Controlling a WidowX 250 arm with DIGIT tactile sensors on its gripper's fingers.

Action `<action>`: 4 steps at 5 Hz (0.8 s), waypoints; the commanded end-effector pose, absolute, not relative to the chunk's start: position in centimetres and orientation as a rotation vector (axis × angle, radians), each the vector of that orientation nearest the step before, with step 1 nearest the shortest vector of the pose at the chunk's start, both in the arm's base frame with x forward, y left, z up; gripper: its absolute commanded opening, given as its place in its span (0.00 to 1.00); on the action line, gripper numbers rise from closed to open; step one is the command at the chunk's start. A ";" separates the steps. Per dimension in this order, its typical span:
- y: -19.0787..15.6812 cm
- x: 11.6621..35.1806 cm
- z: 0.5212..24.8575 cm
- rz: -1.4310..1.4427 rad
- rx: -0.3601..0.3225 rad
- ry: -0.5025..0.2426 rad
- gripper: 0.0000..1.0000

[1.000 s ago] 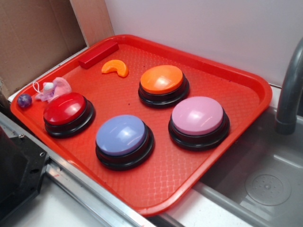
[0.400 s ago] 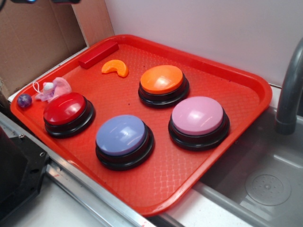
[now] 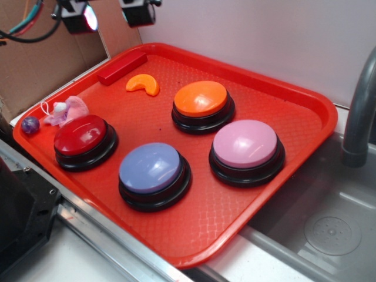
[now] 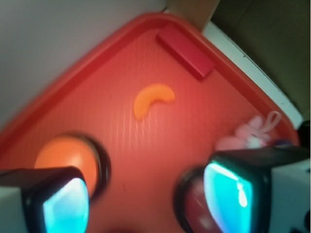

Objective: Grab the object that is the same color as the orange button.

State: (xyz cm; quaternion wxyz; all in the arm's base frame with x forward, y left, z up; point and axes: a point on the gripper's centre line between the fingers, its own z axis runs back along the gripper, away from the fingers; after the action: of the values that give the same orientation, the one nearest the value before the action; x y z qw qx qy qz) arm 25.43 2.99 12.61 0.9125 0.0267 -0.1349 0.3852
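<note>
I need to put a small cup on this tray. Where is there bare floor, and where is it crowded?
Bare tray floor lies along the far right side, behind the orange button and pink button, and at the near corner in front of the blue button. The left end is crowded: red button, pink toy, purple ball, red block, orange crescent.

Four buttons (image 3: 200, 100), one orange crescent (image 3: 143, 84), one red block (image 3: 122, 67), one tray (image 3: 305, 141)
</note>
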 end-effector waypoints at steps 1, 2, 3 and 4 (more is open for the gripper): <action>6.3 28.2 9.5 1.029 0.110 -0.445 1.00; 7.7 29.4 6.8 1.101 0.165 -0.494 1.00; 8.2 30.0 5.1 1.132 0.196 -0.502 1.00; 8.8 30.3 4.0 1.164 0.226 -0.522 1.00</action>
State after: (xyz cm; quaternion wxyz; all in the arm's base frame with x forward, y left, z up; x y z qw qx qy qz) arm 30.11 7.39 2.00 0.8064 0.1166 -0.2185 0.5370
